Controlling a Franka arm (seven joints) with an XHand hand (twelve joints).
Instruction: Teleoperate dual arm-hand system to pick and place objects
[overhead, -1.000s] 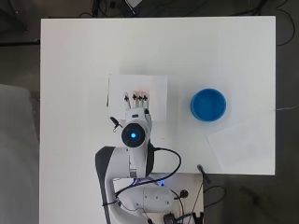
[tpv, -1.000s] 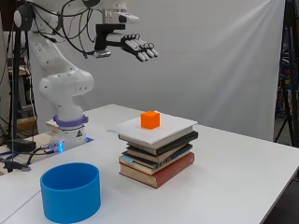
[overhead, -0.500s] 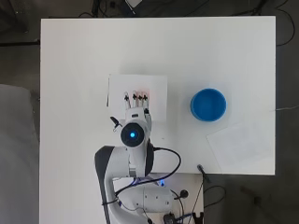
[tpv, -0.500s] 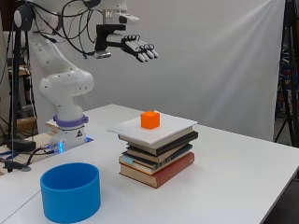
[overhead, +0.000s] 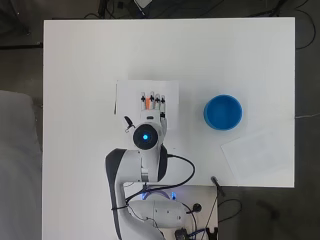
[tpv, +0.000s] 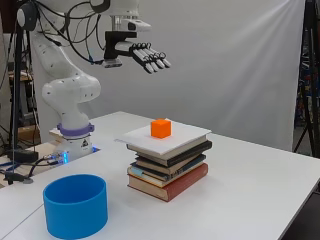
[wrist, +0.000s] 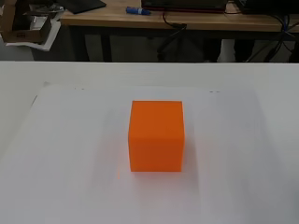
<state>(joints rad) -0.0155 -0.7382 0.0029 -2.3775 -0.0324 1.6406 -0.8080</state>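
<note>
An orange cube (tpv: 161, 128) (wrist: 156, 136) rests on a white sheet that tops a stack of books (tpv: 167, 167). High above it hovers the hand (tpv: 145, 54), fingers straight and spread, holding nothing. From overhead the hand (overhead: 152, 107) covers most of the cube; only a sliver of orange (overhead: 148, 103) shows between its fingers. A blue bowl (overhead: 223, 112) (tpv: 75, 204) stands on the table to the right of the stack in the overhead view.
The white sheet on the books (overhead: 126, 92) spreads wider than the hand. A flat sheet of paper (overhead: 260, 156) lies at the table's lower right in the overhead view. Cables and the arm's base (overhead: 150, 215) sit at the table's near edge.
The hand has barely shifted; cube, books and bowl stay where they were.
</note>
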